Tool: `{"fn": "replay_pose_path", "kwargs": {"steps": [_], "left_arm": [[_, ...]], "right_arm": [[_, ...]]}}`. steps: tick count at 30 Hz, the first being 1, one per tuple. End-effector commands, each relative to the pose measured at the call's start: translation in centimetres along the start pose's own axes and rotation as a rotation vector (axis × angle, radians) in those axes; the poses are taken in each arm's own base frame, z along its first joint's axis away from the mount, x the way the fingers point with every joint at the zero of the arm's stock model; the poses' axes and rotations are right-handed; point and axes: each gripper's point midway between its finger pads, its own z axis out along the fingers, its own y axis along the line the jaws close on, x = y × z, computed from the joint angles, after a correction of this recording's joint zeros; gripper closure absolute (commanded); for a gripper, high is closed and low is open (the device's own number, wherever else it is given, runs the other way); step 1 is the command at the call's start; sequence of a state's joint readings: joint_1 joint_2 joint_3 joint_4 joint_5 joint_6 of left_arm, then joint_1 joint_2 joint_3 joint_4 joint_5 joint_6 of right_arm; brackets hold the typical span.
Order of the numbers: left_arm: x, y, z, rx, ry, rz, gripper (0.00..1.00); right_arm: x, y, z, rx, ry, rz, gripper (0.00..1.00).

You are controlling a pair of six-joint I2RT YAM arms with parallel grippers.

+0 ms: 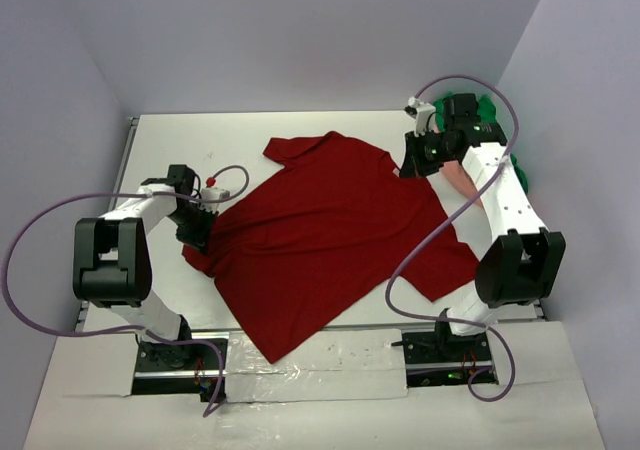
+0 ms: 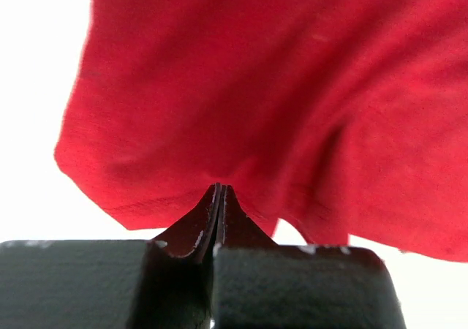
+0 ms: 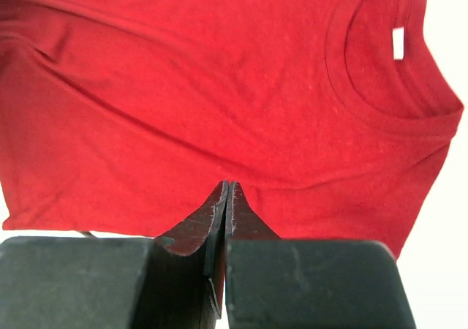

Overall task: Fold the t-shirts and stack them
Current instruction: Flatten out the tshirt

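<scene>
White table (image 1: 200,135) bears red t-shirt (image 1: 340,230) (spread).

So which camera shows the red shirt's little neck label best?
The right wrist view: the pale label sits plainly inside the collar of the dark red t-shirt. The top view shows the spread shirt but the label only as a tiny pale patch; the left wrist view shows only a hem edge.

We're looking down into a robotics lab cell: bare white table (image 1: 300,135) boxed by plain pale walls (image 1: 300,30), left arm (image 1: 112,260) bolted at seven o'clock, right arm (image 1: 510,210) at five, purple cables (image 1: 20,260) looping.

dark red t-shirt (image 1: 340,230), pale label (image 3: 398,42); green t-shirt (image 1: 488,103); pink t-shirt (image 1: 458,177)
</scene>
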State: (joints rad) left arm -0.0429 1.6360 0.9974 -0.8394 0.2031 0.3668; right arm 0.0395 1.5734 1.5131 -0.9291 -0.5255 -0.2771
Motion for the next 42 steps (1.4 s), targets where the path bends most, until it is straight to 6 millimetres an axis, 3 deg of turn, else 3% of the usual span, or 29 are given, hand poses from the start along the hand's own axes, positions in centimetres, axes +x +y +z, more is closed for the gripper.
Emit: {"fn": "replay_pose_path", "kwargs": {"steps": [1, 7, 14, 21, 25, 32, 33, 34, 36, 37, 39, 42], "left_arm": [[-1.0, 3.2, 1.1, -0.155, -0.032, -0.026, 1.00], [-0.7, 5.7, 3.1, -0.257, 0.007, -0.049, 1.00], [-3.4, 9.8, 3.2, -0.439, -0.051, -0.083, 1.00], [-8.4, 13.3, 1.9, -0.547, -0.149, -0.109, 1.00], [-13.0, 15.7, 0.5, -0.600, -0.211, -0.113, 1.00], [-18.7, 19.7, -1.0, -0.699, -0.238, -0.115, 1.00], [-19.9, 20.4, -2.2, -0.716, -0.259, -0.123, 1.00], [-19.9, 20.9, -1.0, -0.711, -0.235, -0.123, 1.00], [-21.0, 21.7, -1.7, -0.731, -0.244, -0.125, 1.00], [-20.7, 22.3, -1.0, -0.732, -0.226, -0.129, 1.00], [-19.8, 24.6, -1.6, -0.760, -0.216, -0.166, 1.00], [-18.0, 26.0, -0.8, -0.744, -0.178, -0.198, 1.00]], "right_arm": [[-3.6, 2.6, -3.5, -0.027, -0.174, -0.077, 1.00], [-5.2, 4.1, -6.7, -0.008, -0.282, -0.108, 1.00], [-5.9, 5.5, -8.6, -0.011, -0.366, -0.131, 1.00], [-5.7, 5.9, -9.6, 0.006, -0.400, -0.138, 1.00], [-5.8, 6.1, -10.2, 0.013, -0.414, -0.145, 1.00], [-5.3, 5.9, -10.8, 0.050, -0.420, -0.147, 1.00], [-5.1, 5.8, -10.7, 0.056, -0.413, -0.140, 1.00], [-5.0, 5.6, -10.5, 0.063, -0.405, -0.136, 1.00], [-4.6, 5.1, -10.0, 0.070, -0.381, -0.121, 1.00], [-4.3, 4.8, -9.6, 0.077, -0.368, -0.112, 1.00], [-3.9, 4.0, -8.9, 0.099, -0.345, -0.096, 1.00], [-3.4, 2.9, -7.6, 0.120, -0.310, -0.085, 1.00]]}}
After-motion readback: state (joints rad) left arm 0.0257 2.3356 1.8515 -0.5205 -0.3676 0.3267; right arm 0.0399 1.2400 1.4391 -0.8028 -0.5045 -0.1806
